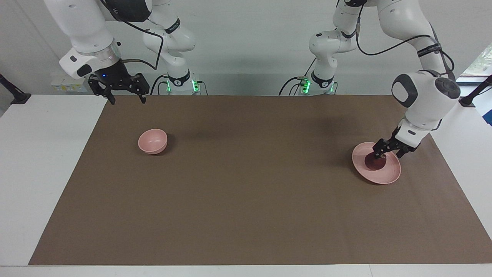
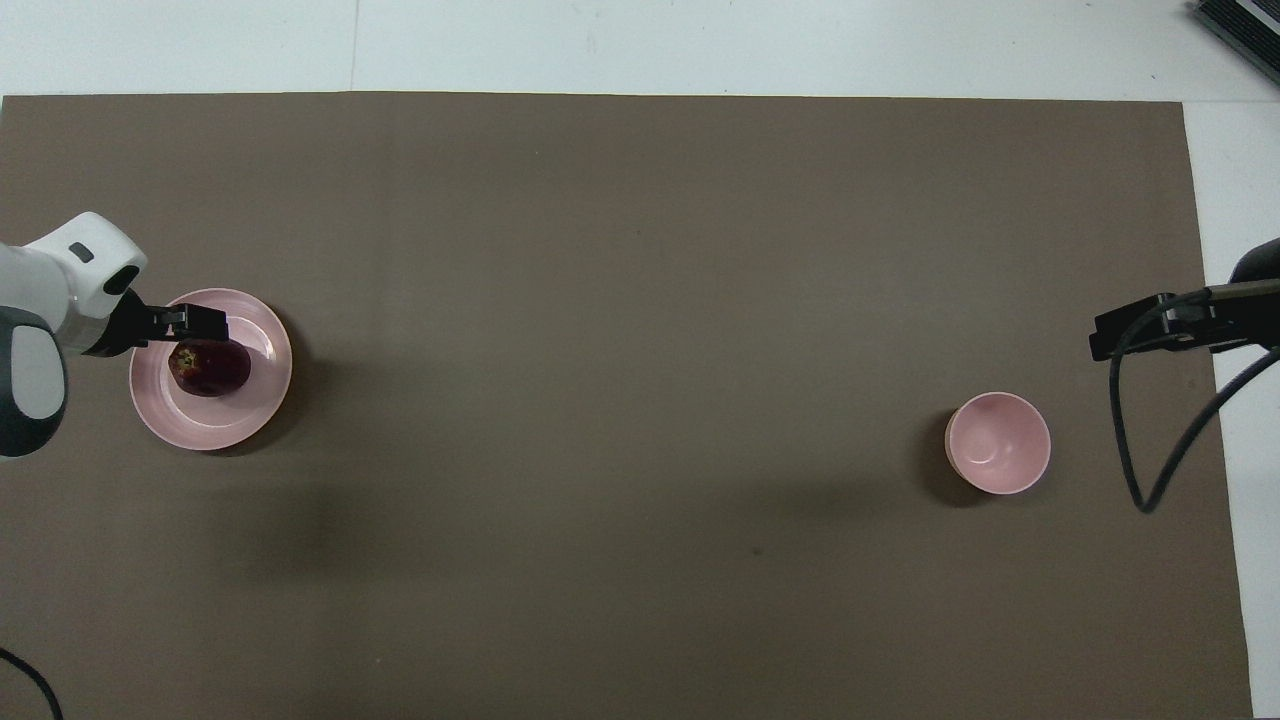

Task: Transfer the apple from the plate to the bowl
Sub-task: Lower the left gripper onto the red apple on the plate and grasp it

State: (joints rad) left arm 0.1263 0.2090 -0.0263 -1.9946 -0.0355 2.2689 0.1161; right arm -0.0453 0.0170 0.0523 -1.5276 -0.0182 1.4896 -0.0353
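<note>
Brown mat [image 1: 246, 192] over white table [image 1: 34, 173], pale wall [image 1: 250, 46]

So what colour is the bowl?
Pale pink; the bowl shows best in the overhead view.

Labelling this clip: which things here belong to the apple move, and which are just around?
In the job: apple, pink plate under it, pink bowl, left end effector open over the apple.
Just around: brown mat, right end effector waiting open.
</note>
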